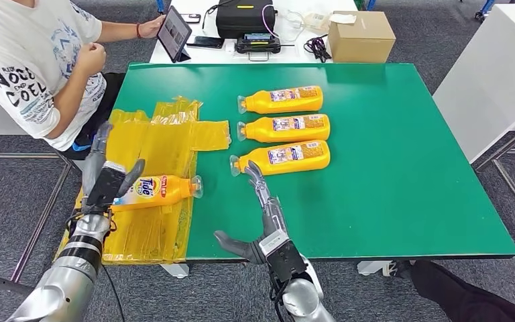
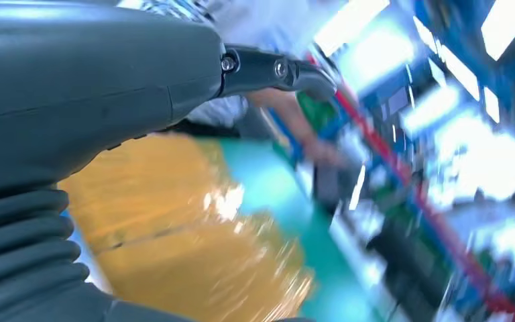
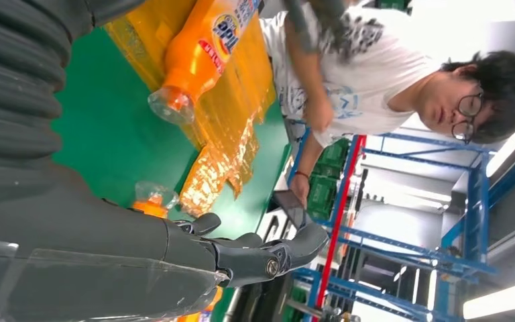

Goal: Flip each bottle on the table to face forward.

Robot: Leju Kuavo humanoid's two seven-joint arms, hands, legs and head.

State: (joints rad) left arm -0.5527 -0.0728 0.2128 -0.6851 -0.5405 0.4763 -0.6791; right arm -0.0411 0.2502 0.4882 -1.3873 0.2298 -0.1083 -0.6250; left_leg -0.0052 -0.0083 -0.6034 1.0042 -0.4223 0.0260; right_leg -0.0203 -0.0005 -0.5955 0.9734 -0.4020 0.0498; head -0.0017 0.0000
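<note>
Not gripping the Tide bottle (image 1: 153,189) at lower left of the head view, the left hand (image 1: 107,181) is open above its base; the right hand (image 1: 263,208) is spread, empty, near three back-label bottles (image 1: 283,128). Smooth, rigid plastic probably slips: grasp mid-body.

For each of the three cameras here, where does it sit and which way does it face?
Head view: high on the body, looking down at the green table; both arms, left hand at the Tide bottle, right hand open.
Left wrist view: behind the left hand, blurred, facing yellow tape.
Right wrist view: behind the right hand, facing the person.
Head and right wrist views share the Tide bottle.
</note>
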